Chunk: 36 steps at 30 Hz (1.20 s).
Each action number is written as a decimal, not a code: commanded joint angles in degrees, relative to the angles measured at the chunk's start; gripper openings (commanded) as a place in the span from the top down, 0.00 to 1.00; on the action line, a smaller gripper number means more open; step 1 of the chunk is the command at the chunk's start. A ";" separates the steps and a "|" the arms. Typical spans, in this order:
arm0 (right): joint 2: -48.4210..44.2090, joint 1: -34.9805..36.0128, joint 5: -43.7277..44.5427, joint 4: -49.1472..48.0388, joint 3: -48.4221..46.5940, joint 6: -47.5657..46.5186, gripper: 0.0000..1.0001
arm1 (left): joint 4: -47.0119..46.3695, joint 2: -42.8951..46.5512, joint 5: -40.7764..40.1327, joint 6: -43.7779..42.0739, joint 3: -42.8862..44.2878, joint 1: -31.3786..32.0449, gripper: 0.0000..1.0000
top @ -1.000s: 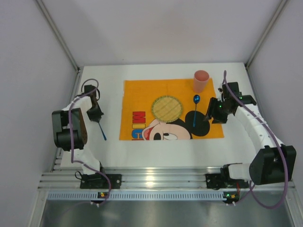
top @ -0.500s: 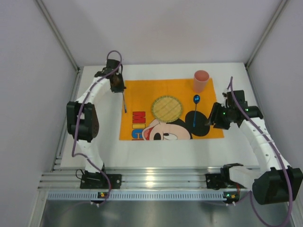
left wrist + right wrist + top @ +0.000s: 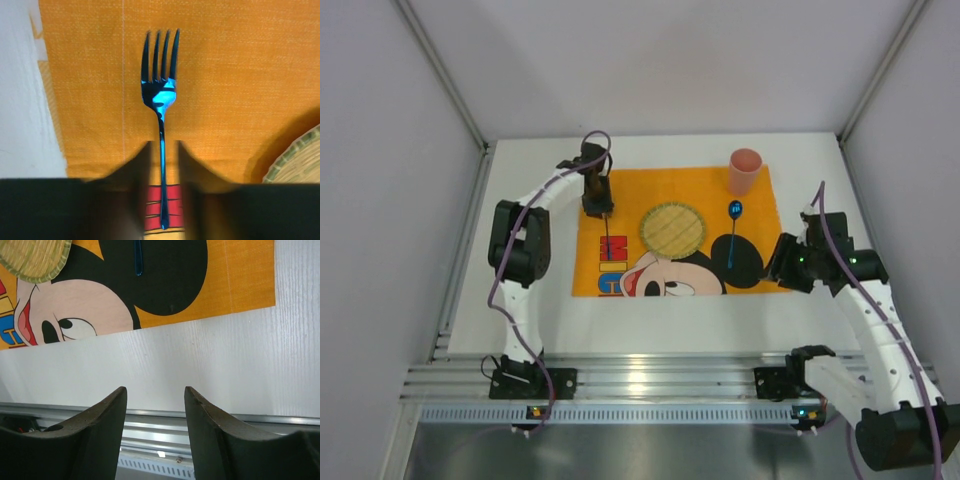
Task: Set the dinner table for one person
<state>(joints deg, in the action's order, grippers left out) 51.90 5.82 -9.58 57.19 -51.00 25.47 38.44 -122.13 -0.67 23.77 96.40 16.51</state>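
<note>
Closest to us in the top view is the aluminium rail (image 3: 650, 380) along the bottom. The white desk (image 3: 650, 320) runs from it up to the back wall and fills the middle of the frame. At lower right, the right arm (image 3: 865, 300) bends in over bare desk, just off the right edge of the orange Mickey placemat (image 3: 700, 185). The right jaws are spread wide and hold nothing; the wrist view shows white desk and the rail between them. The placemat lies centre frame. On its left part we've got a blue fork (image 3: 161, 130), tines toward the top of the left wrist view. The left jaws sit either side of the handle, slightly apart, with a sliver of mat showing on both sides, so not pinching it as far as we can see. The left arm (image 3: 555, 185) arches in from the left. Mid-mat is a round woven disc (image 3: 672, 228), to its right a blue spoon (image 3: 732, 237), and farthest back a pink cup (image 3: 745, 171) at the mat's upper right corner.
</note>
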 commanded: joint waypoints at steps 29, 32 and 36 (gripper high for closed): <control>-20.09 -0.64 -9.40 -18.16 11.98 6.08 0.00 | -38.88 77.04 -13.03 13.05 -66.35 8.71 0.02; -19.47 0.15 -9.05 -18.34 11.80 5.90 0.00 | -32.74 74.23 -14.44 8.76 -60.38 8.80 0.02; -19.99 0.59 -5.46 -18.08 14.52 11.77 0.00 | -26.40 72.20 -18.92 3.92 -55.54 8.80 0.02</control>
<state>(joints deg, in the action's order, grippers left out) 32.16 6.00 -16.95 41.89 -37.45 32.73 12.82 -50.00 -15.64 31.24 35.79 25.39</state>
